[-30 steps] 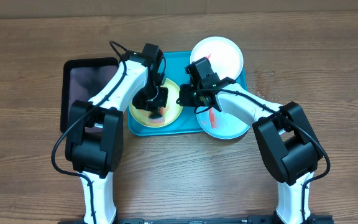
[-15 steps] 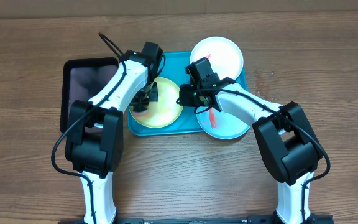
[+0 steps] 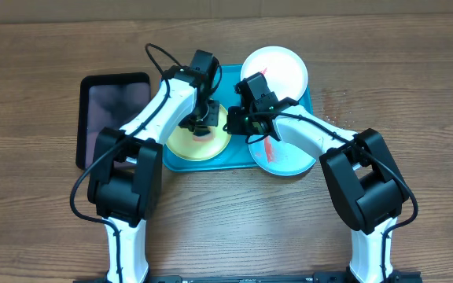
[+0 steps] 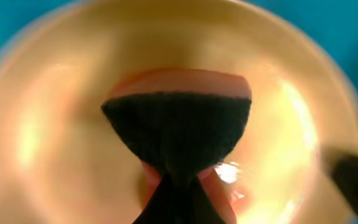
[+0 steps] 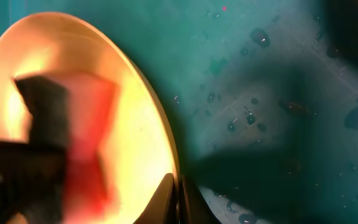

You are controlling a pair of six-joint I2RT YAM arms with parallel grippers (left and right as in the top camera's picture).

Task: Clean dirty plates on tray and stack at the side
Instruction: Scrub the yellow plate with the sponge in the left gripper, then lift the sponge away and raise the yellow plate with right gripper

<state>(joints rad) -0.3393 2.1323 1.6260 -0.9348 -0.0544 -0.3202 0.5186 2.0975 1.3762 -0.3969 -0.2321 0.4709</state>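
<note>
Overhead, I had the left gripper (image 3: 200, 126) down over the lime-green plate (image 3: 181, 145) on the tray (image 3: 211, 163) and the right gripper (image 3: 231, 122) at its rim; left wrist showed jaws clamped on a dark sponge (image 4: 176, 130) pressing the plate; right wrist showed jaws pinched shut on that rim.

My wooden tabletop (image 3: 415, 94) carries the turquoise tray (image 3: 238, 157) directly; a black tray (image 3: 108, 110) lies flat just left of it.

Turquoise tray (image 3: 226, 159), yellow-green plate (image 3: 183, 145), black-red sponge (image 4: 176, 130), white plate (image 3: 278, 69), pale blue plate (image 3: 289, 161) red-smeared.
</note>
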